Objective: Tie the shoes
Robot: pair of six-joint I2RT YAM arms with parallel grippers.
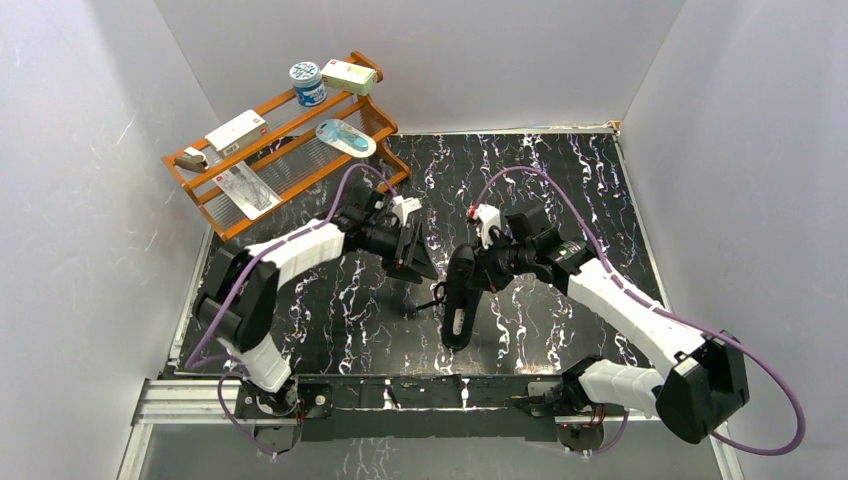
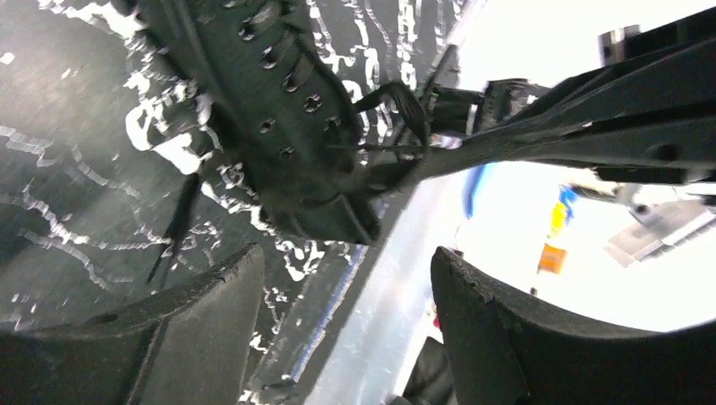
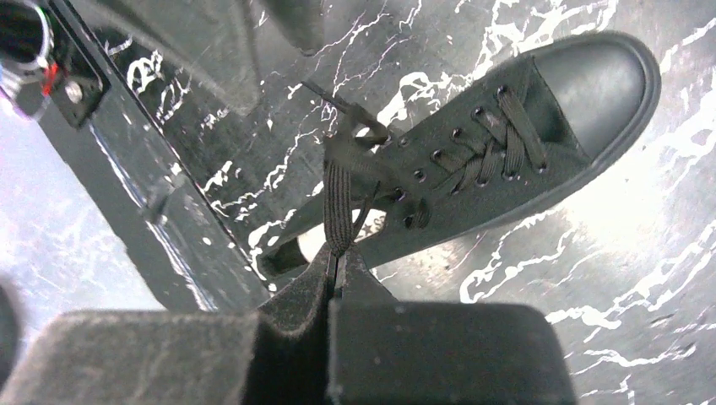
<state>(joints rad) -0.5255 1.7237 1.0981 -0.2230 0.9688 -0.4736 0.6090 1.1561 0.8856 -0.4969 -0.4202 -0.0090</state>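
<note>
Sneaker [image 3: 473, 169] of matte black canvas: right jaws pinch its flat lace [image 3: 338, 198], left jaws gape wide.

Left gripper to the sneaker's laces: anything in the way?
Nothing visible. The left gripper is open with the sneaker straight ahead of it; the right gripper, shut on one lace, sits off to the side.

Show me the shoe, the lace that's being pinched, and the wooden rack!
shoe [image 3: 591, 84]: right wrist view, on its rubber toe cap.
lace [image 3: 338, 198]: right wrist view, on the middle of the flat pinched strand.
wooden rack [image 1: 190, 190]: top external view, on its left side frame.
</note>
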